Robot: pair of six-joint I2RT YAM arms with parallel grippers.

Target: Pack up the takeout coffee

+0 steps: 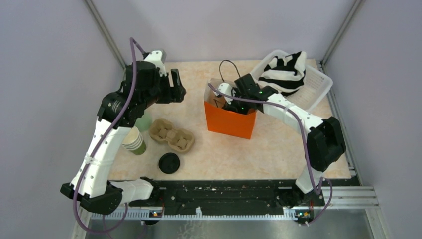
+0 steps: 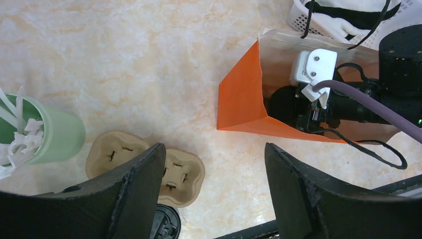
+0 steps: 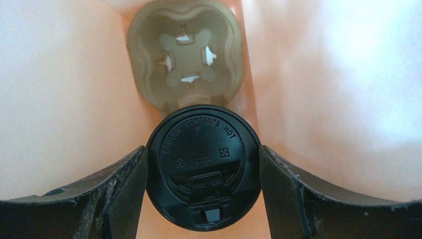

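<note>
Currently the right gripper (image 3: 203, 155) is reaching down inside the orange paper bag (image 1: 230, 122). Its fingers are pressing both sides of the takeout coffee cup's black round plastic lid (image 3: 204, 172), grasping it just beside the empty slot of a brown pulp cup carrier (image 3: 186, 55). The left gripper (image 2: 215, 149) is hovering, spread and empty, above the beige marbled table (image 2: 149, 59).

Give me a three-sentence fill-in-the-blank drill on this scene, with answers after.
The right gripper holds the takeout coffee cup with the round black plastic lid inside the ___ paper bag.
The left gripper hangs ___ over the marbled beige table, holding nothing.
The white plastic basket holds a black-and-white ___ cloth.
Answers: orange; open; striped.
</note>
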